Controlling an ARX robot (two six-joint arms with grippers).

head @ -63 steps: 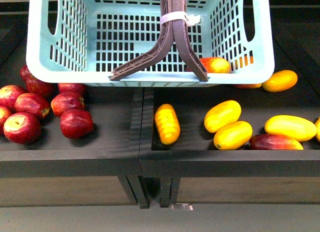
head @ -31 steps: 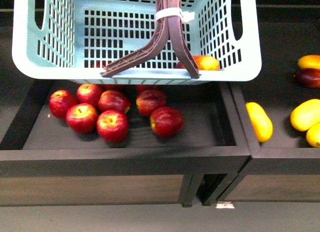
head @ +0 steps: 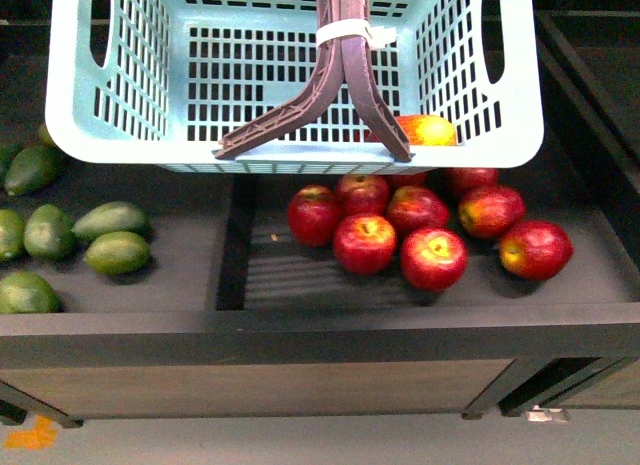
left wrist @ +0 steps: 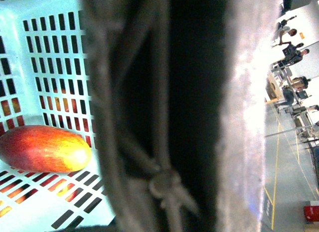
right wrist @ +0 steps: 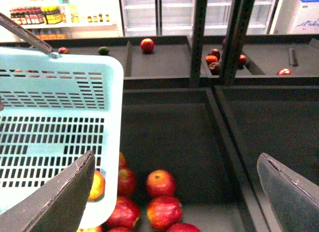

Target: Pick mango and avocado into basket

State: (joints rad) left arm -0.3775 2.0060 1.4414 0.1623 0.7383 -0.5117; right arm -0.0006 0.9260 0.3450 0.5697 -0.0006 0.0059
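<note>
The turquoise basket (head: 150, 75) hangs by its two brown handles (head: 345, 75), tied with a white zip tie, above the black shelf. The red-and-yellow mango (head: 425, 131) lies inside it, also in the left wrist view (left wrist: 45, 148). My left gripper is shut on the basket handles (left wrist: 144, 117), which fill the left wrist view; it is out of the front view. Several dark green avocados (head: 118, 252) lie in the left bin, below and left of the basket. My right gripper (right wrist: 177, 192) is open and empty, beside the basket (right wrist: 55, 122), above the apples.
Several red apples (head: 432, 257) lie in the middle bin under the basket; they also show in the right wrist view (right wrist: 160, 183). Black dividers (head: 228, 245) separate the bins. A raised front lip (head: 320, 325) edges the shelf. More bins with fruit lie behind (right wrist: 147, 45).
The view has shifted along the shelf: the apple bin moved from left to right of centre, the yellow mangoes left the view, and the avocado bin came in at left. The basket stays held.
</note>
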